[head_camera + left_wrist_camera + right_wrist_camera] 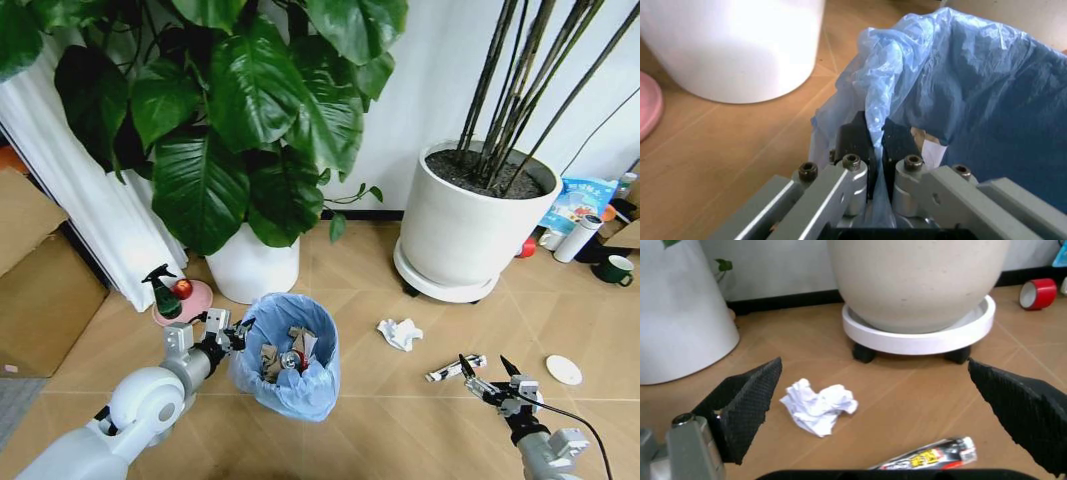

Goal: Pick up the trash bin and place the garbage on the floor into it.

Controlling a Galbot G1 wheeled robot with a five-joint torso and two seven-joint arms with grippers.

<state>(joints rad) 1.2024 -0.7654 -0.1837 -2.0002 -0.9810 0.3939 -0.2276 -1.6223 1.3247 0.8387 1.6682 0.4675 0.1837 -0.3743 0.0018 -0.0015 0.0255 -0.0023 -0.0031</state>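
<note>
Left pincer (872, 150): mine, clamped together on the rim of the trash bin (290, 352), bag plastic pinched between the pads at the bin's 9 o'clock edge.
Right pincer (490, 368): mine too, fingers spread wide apart, nothing in them, hovering low over the floor (400, 410) at about 4 o'clock from the bin.
Trash bin: sits on the floor just in front of me, some litter already inside. I judge it light and stiff at the rim; the blue liner is thin and slippery, so my hold should take rim and bag together, not plastic alone.
Crumpled tissue (817, 406): at 3 o'clock from the bin, apart from it. Soft, weightless, crushable; any pinch across its bulk should do.
Tube (455, 368): just beside my right pincer, lying flat. Smooth, likely to roll; I'd grip across its middle.
Round lid (564, 370): at 3 o'clock, farthest out. Flat and thin, hard to get under; an edge pinch seems best.
</note>
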